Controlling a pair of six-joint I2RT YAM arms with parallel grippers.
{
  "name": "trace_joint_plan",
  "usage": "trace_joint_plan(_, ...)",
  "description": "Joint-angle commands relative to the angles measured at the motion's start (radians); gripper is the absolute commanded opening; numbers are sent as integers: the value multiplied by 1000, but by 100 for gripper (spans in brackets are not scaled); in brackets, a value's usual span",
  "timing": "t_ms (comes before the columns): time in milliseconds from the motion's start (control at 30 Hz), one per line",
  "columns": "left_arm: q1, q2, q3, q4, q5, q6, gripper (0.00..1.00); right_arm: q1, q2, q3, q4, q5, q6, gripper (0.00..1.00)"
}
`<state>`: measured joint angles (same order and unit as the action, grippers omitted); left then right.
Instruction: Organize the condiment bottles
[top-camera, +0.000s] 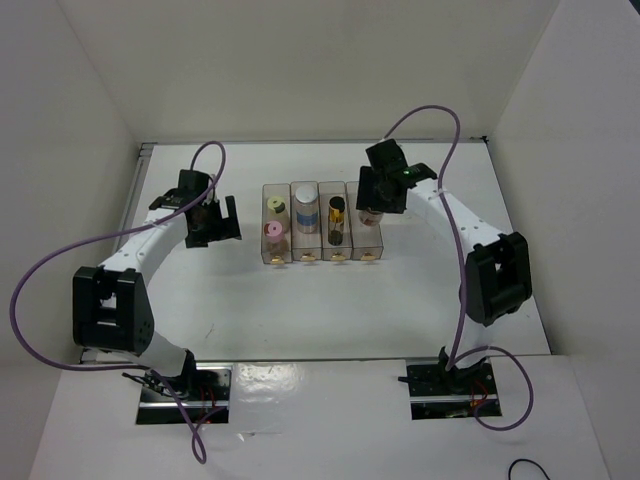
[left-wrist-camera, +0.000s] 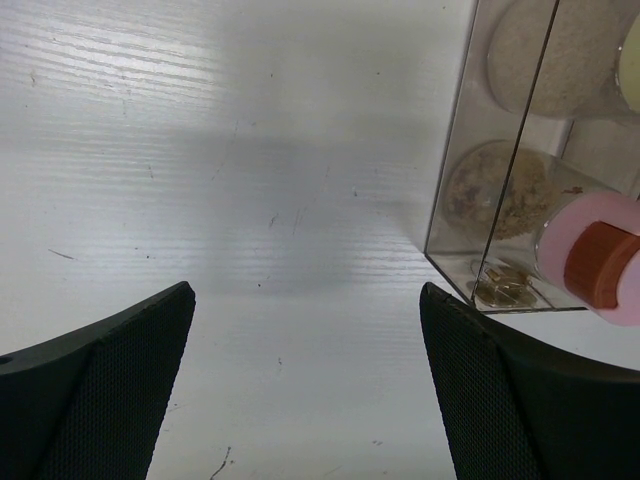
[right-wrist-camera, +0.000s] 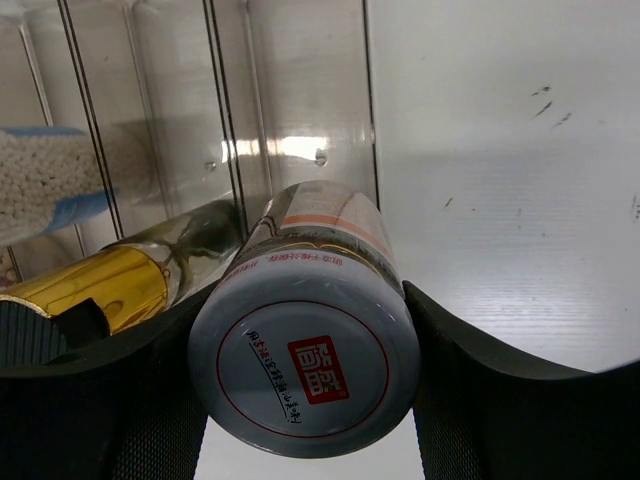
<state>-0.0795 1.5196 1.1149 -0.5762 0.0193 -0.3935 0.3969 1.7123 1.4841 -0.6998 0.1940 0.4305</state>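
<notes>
A clear four-compartment rack (top-camera: 352, 252) stands mid-table. Its left compartment holds the yellow-green cap bottle (top-camera: 275, 207) and the pink cap bottle (top-camera: 272, 232). The second holds the white cap bottle with the blue-white label (top-camera: 305, 205), the third the slim amber bottle (top-camera: 337, 212). My right gripper (top-camera: 378, 192) is shut on the white red-marked cap bottle (right-wrist-camera: 305, 372) at the rightmost compartment; I cannot tell if it rests on the floor. My left gripper (left-wrist-camera: 305, 390) is open and empty, just left of the rack, near the pink cap bottle (left-wrist-camera: 600, 260).
White enclosure walls stand behind and on both sides. In the right wrist view the rack's clear walls (right-wrist-camera: 300, 100) rise behind the held bottle, with the amber bottle (right-wrist-camera: 110, 285) to its left. Bare table lies right of the rack.
</notes>
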Motion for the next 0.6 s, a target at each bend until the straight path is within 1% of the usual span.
trace_joint_plan(0, 6, -49, 25, 1, 13, 13, 99, 17, 3, 79, 78, 15, -27, 15)
trace_joint_plan(100, 6, -58, 25, -8, 13, 13, 99, 37, 26, 79, 89, 5, -27, 15)
trace_joint_plan(367, 6, -67, 16, -8, 13, 13, 99, 37, 64, 48, 131, 15, -27, 15)
trace_joint_plan(567, 6, -67, 16, -17, 13, 13, 99, 37, 93, 19, 163, -15, -27, 15)
